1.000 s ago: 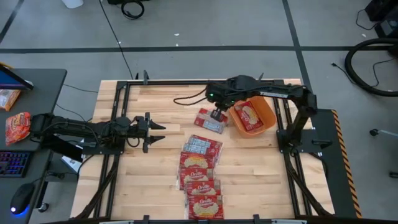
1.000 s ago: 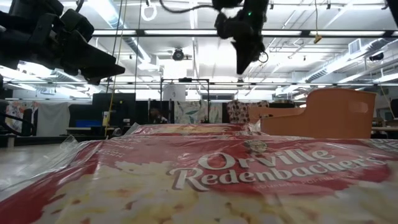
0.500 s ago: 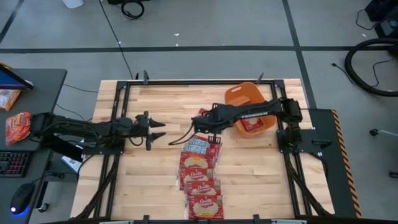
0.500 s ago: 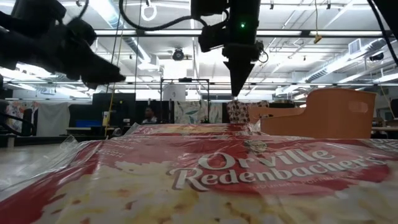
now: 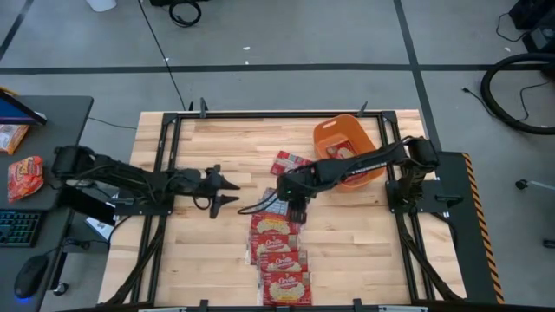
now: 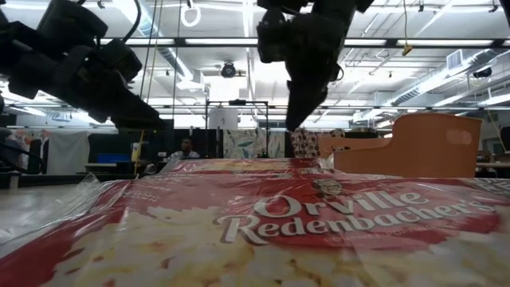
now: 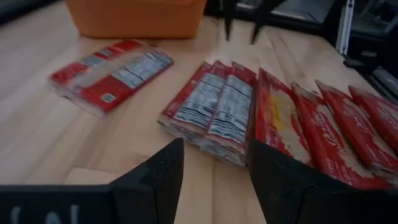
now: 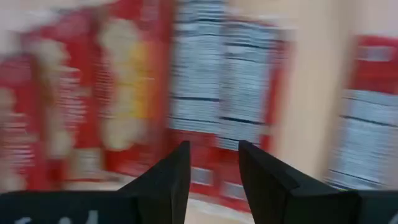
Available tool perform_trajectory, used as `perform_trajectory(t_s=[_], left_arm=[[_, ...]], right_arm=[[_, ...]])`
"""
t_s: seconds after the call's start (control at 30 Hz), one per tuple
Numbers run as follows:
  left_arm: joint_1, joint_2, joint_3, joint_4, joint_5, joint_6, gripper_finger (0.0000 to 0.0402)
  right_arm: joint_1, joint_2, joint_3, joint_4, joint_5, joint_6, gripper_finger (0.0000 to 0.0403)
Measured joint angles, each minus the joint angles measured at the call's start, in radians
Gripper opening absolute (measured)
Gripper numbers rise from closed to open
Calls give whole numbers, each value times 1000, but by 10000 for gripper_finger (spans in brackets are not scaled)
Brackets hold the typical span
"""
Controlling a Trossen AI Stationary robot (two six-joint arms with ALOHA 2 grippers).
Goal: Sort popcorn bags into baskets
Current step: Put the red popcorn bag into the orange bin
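Observation:
Several red popcorn bags [image 5: 279, 251] lie flat in an overlapping row from the table's middle to its near edge. The farthest one [image 5: 279, 201] shows its white back. One more bag [image 5: 290, 162] lies alone, back up, beside the orange basket [image 5: 328, 130], which holds another bag [image 5: 347, 156]. My right gripper [image 5: 296, 208] is open over the row's far end, above the white-backed bag [image 8: 224, 81]. My left gripper [image 5: 238, 191] is open and empty left of the row, pointing at it [image 7: 211, 106].
A black metal frame [image 5: 165, 173] runs round the table. An orange-red snack pouch [image 5: 24, 173] lies on the desk to the left. In the low view the nearest bag [image 6: 255, 231] fills the foreground, with the basket [image 6: 430, 143] behind it.
My right gripper has swung from beside the basket, over the lone bag, toward the table's left and near edge, and now stands over the far end of the row. My left gripper has reached a little toward the right, closer to the row. The bags have stayed in place.

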Motion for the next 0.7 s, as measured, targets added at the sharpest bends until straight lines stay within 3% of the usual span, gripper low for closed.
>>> perform_trajectory(t_s=[0.33,0.5,0.7], left_arm=[[-124,202,121,-32,2,-18,180],[-152,268,162,-84,19,-72,180],[-178,373,198,-88,27,-126,180]], right_arm=[[40,1,-53,-25,-255,193,139],[64,1,-57,-98,-264,246,139],[76,19,-60,-61,-219,259,139]])
